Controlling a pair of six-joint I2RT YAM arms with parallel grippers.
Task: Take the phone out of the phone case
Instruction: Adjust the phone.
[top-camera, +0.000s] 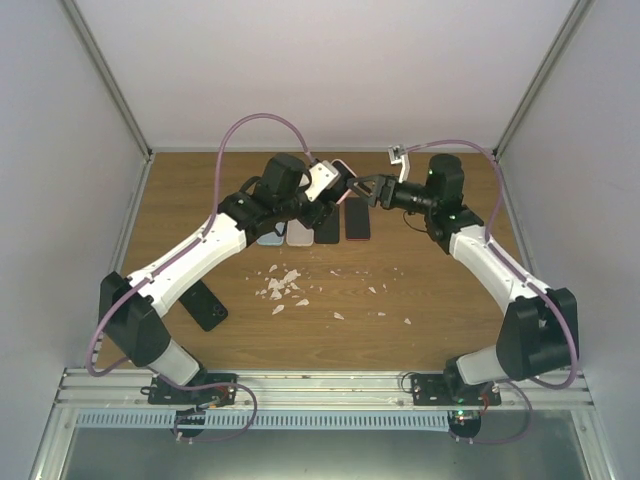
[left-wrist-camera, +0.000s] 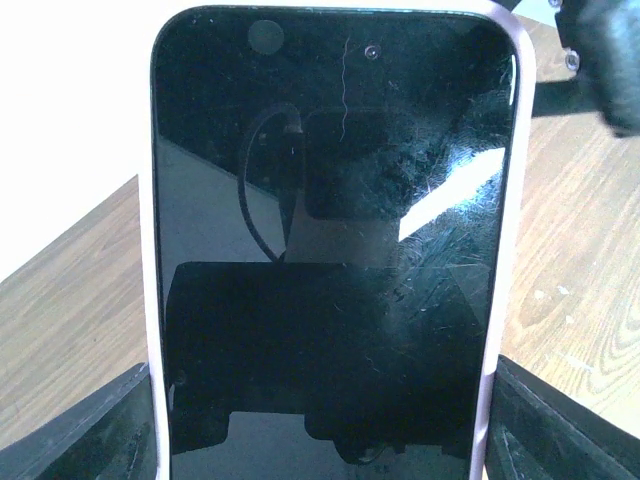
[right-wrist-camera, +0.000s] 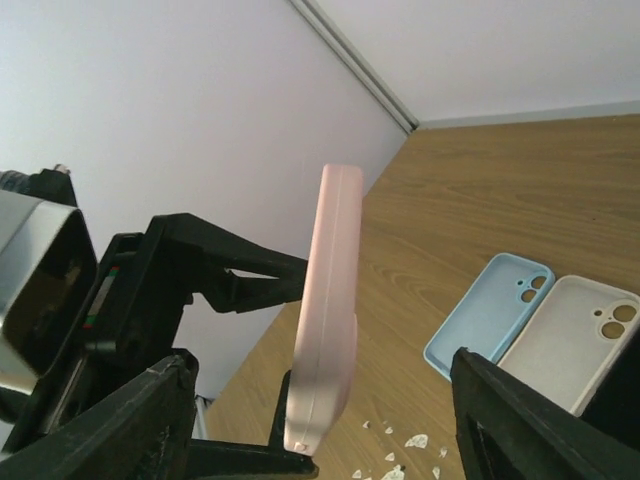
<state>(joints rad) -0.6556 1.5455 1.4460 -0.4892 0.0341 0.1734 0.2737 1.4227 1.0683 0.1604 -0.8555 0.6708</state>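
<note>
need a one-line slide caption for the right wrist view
Left pincer holds pink-cased phone edge-on to camera; blue case and white case lie on the table beyond.

No text, brand, number or sign can be read in any view. The phone (left-wrist-camera: 330, 250) shows a dark, blank screen carrying only scratches and reflections. In the overhead view a small white camera bracket on the right arm sits at one o'clock from the middle of the table (top-camera: 450, 300); any print on it is too small to read.
</note>
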